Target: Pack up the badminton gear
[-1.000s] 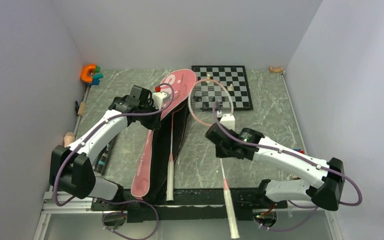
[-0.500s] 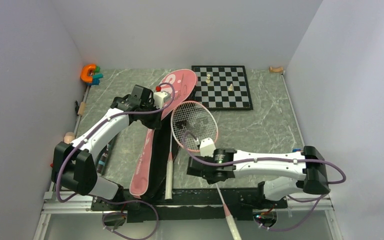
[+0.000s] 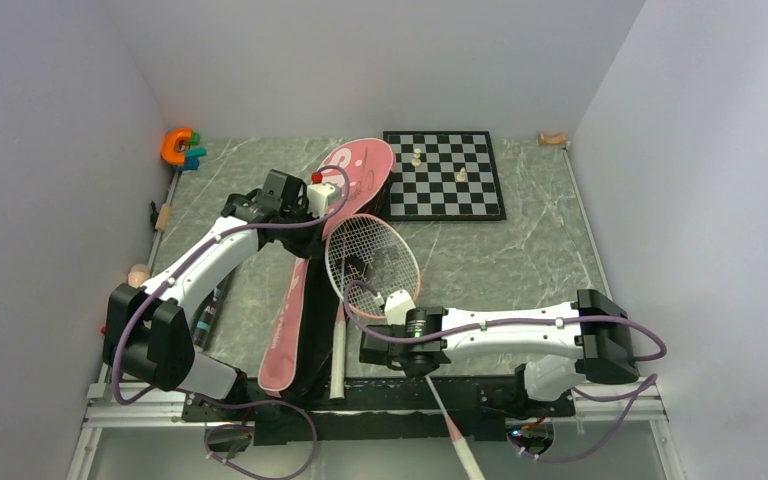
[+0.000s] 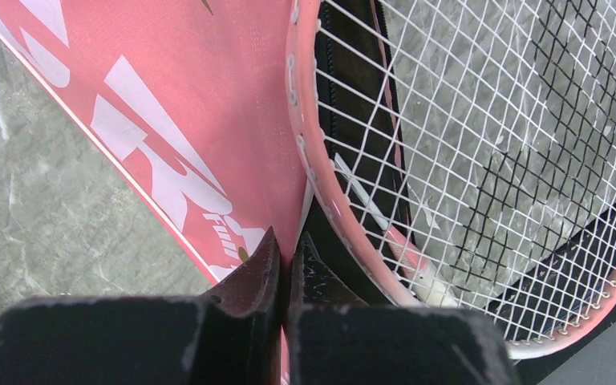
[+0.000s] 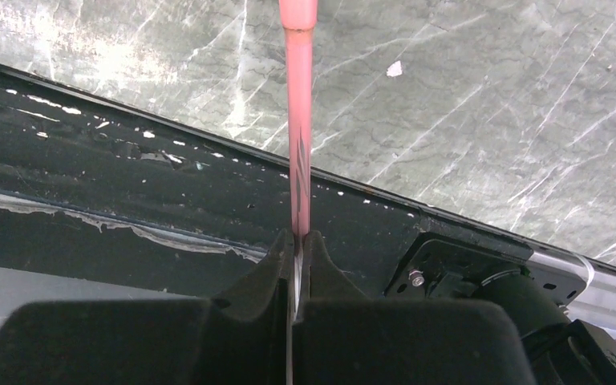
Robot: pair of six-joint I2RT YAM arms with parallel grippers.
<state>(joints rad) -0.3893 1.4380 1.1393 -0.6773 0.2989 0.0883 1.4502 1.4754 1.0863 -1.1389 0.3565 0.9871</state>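
- Grey marbled desk (image 3: 540, 250), lying under the pink bag and all else.
- Pink bag (image 3: 285, 335) with white lettering, stretched long from the far middle of the desk to its near edge, upper flap lifted along the right side, black inside showing there.
- Chessboard (image 3: 470, 200), flat at the right of the pink bag's far end, near it; 2 pale pieces (image 3: 417, 157) standing on the board.
- Racket (image 3: 370, 260) with pink frame, strung head tilted over the right edge of the pink bag's black opening; thin pink shaft running toward the viewer, white handle end poking past the desk edge, right of the pink bag's near end.
- Second racket (image 3: 338, 350), lying along the black inside of the pink bag, white handle at the bag's near end.
- Left gripper (image 4: 286, 253), over the far half of the pink bag, fingers pressed together on the edge of the pink flap, just beside the racket's frame.
- Right gripper (image 5: 297, 245), right of the pink bag's near end, fingers clamped on the racket's pink shaft, above the black strip at the desk edge.
- Orange C-shaped toy (image 3: 175, 147), well apart to the left of the pink bag's far end, against the wall.
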